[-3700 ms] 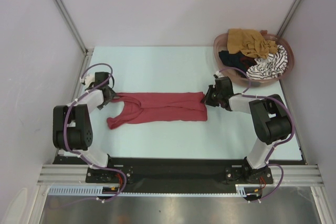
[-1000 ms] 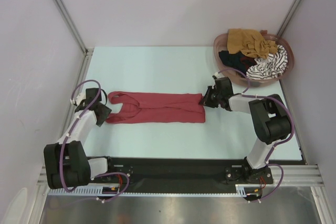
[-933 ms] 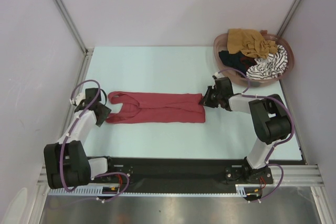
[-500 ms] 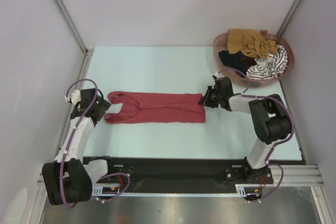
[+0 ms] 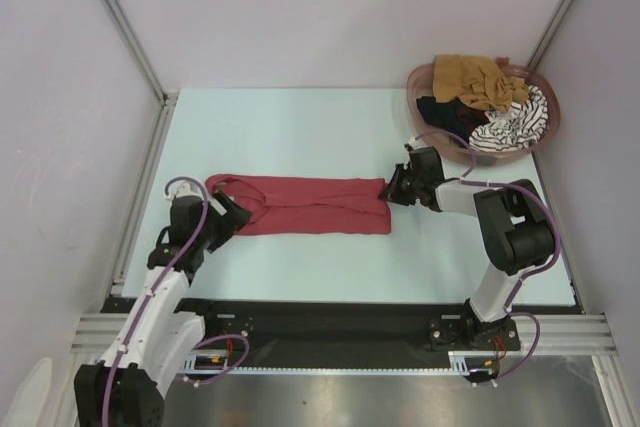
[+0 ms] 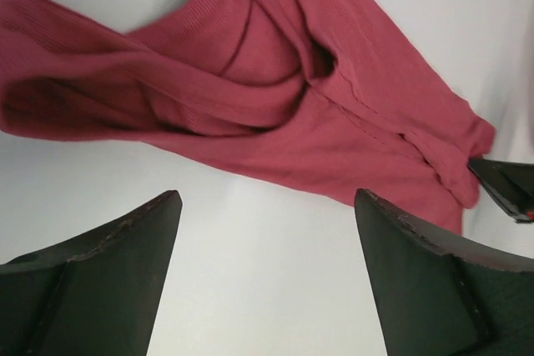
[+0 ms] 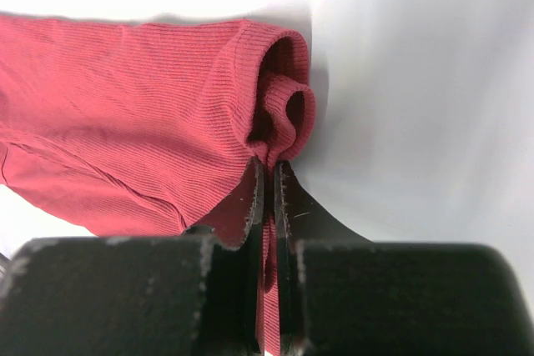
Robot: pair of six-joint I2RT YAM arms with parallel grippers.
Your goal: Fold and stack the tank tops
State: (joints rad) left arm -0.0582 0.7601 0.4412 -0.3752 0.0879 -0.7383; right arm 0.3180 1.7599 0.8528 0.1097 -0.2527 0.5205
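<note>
At the middle of the table (image 5: 300,127), your dark red tank top (image 5: 310,205) lies stretched out flat. Your right pincer (image 5: 392,188) is clamped on its hem end. Your left pincer (image 5: 226,215) gapes wide and empty just beside the straps. The other tank tops (image 5: 485,97) sit heaped in the basket (image 5: 548,132).

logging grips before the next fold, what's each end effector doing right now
Left end effector: open, holding nothing, by the strap end of the dark red tank top.
Right end effector: closed on the dark red tank top's other end.
</note>
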